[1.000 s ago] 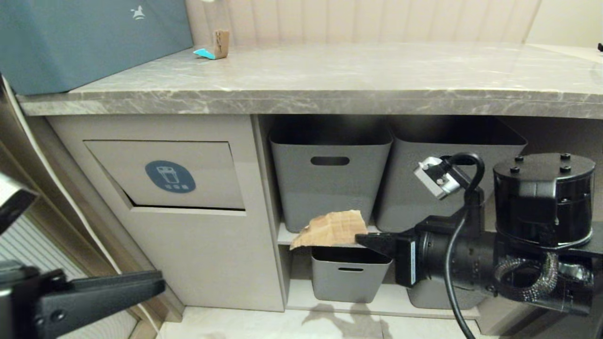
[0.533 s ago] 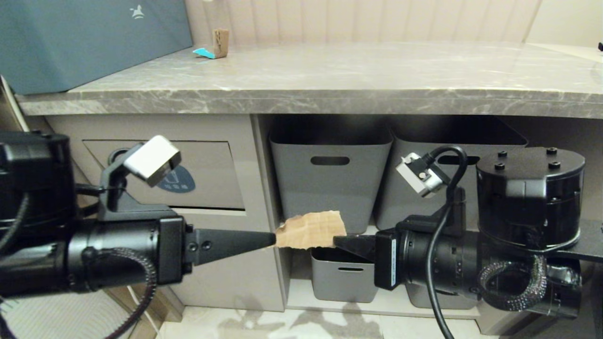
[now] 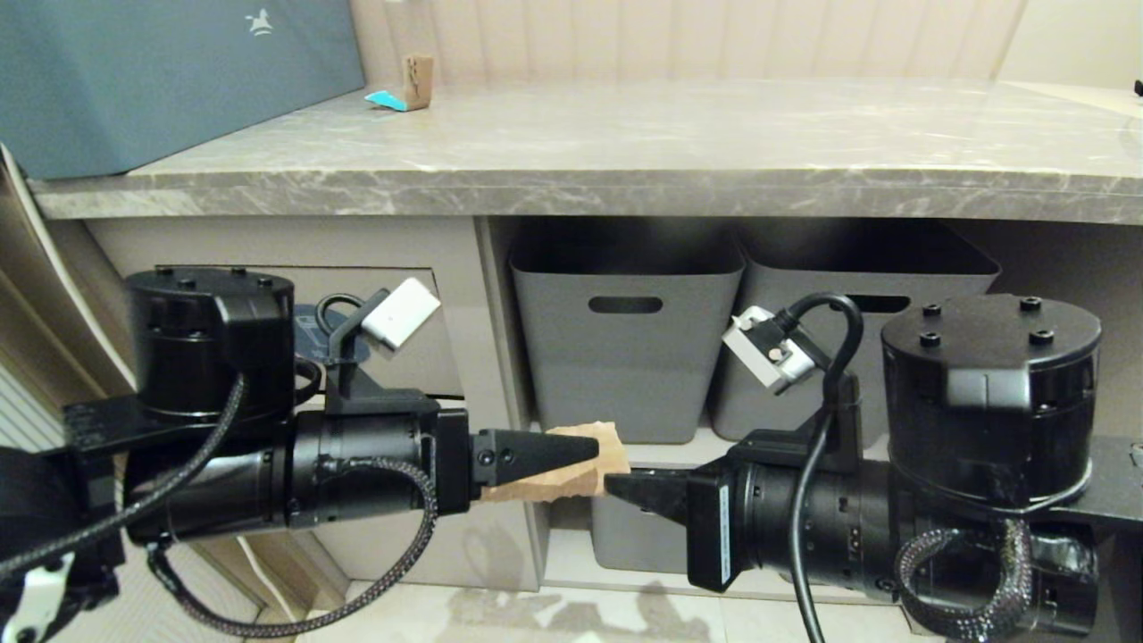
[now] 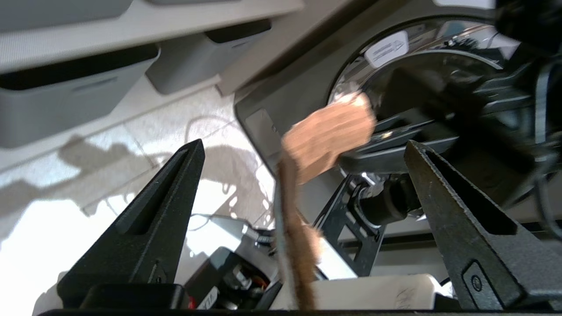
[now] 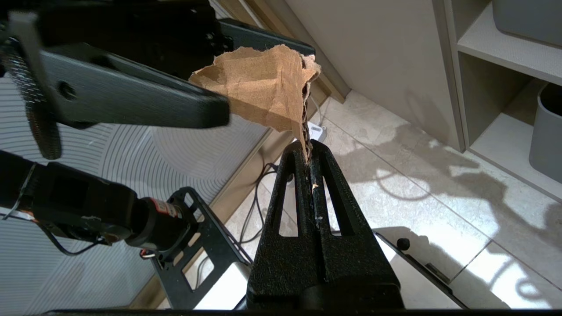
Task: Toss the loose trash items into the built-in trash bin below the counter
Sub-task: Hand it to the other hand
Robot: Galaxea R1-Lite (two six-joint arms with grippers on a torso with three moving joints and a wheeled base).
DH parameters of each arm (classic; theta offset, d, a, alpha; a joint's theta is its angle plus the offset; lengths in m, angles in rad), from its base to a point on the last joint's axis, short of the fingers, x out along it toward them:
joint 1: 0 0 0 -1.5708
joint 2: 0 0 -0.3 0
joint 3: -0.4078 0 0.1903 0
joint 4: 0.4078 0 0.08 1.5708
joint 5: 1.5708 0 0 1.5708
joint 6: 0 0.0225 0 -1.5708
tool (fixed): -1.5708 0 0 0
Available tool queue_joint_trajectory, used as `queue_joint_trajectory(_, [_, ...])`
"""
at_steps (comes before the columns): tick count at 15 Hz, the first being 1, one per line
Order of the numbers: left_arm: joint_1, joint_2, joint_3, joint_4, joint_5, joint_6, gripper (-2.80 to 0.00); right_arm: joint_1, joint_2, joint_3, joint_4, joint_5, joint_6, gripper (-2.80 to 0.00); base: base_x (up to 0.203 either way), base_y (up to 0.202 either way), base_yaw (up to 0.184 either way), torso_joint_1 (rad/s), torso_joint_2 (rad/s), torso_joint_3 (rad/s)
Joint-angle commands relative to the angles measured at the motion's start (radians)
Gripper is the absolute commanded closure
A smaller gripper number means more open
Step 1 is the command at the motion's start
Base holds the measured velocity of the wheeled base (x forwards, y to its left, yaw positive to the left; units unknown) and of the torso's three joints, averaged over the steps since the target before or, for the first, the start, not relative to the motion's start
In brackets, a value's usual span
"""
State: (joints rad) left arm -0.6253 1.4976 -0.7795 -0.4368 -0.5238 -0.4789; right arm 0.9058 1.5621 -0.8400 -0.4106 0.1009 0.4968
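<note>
Right hand clamped tight on the near edge of a torn brown cardboard scrap, held in mid-air in front of the lower shelf w/ grey baskets. Left hand spread wide, fingers either side of the scrap's far end, not gripping. Built-in trash bin just behind left arm, flap partly hidden. Up on the surface, at the back: turquoise bit touching a small brown piece, near the teal box.
</note>
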Motion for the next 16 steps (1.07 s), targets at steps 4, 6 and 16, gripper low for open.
queue_joint_trajectory(4, [-0.001,-0.014,0.038,-0.003,-0.001,-0.003,-2.8,0.002,-0.001,-0.001,-0.002,-0.003,0.006,0.0,0.0,0.0,0.0,0.0,0.0,0.0])
queue_joint_trajectory(6, [-0.001,-0.023,0.06,-0.005,0.022,0.011,-2.8,0.002,-0.002,-0.002,-0.003,-0.004,0.008,0.0,0.0,0.0,0.0,0.0,0.0,0.0])
queue_joint_trajectory(16, [-0.001,-0.027,0.072,-0.007,0.048,0.04,0.0,0.001,-0.022,0.018,-0.002,-0.007,0.003,0.0,0.0,0.0,0.0,0.0,0.0,0.0])
